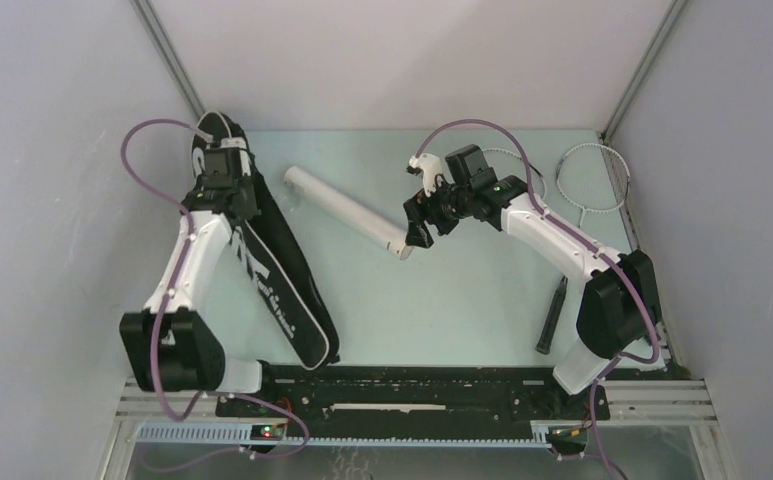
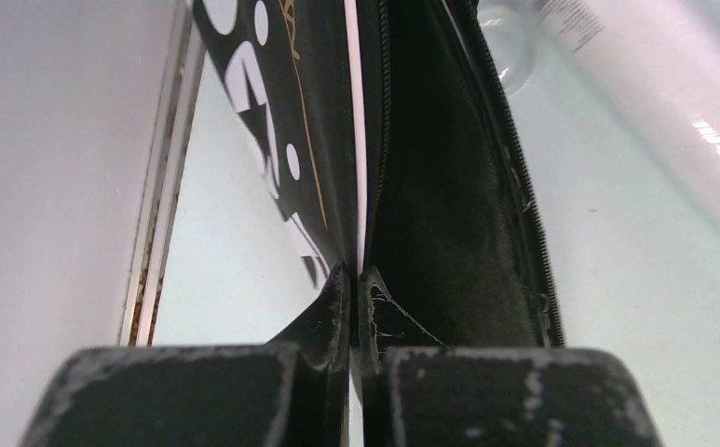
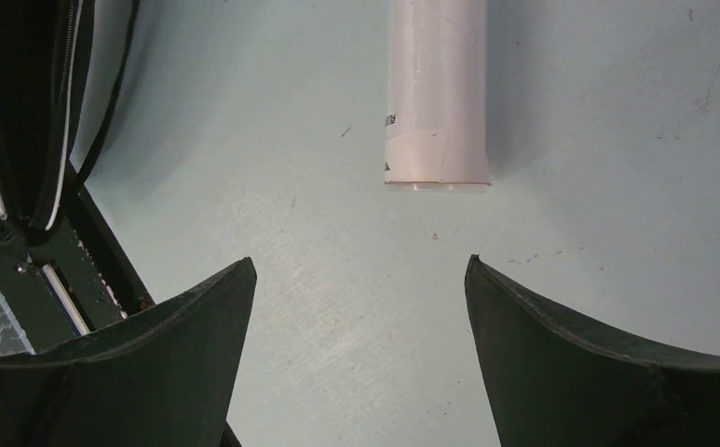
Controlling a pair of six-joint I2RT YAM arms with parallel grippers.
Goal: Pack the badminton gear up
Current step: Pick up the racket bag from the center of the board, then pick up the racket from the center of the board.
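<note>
Pinching the bag (image 2: pixel 430 186) by its thin edge, the left gripper (image 2: pixel 356 284) is clamped tight — the fabric may slip if lifted; the right gripper (image 3: pixel 360 307) gapes wide near the tube (image 3: pixel 437 93).

Surface (image 1: pixel 432 310): open across middle and near edge. Obstacles: bag (image 1: pixel 287 285) along left edge; tube (image 1: pixel 347 210) slanting mid-far; racquet (image 1: pixel 592 178) far-right corner; black handle (image 1: pixel 552 315) near right edge.
</note>
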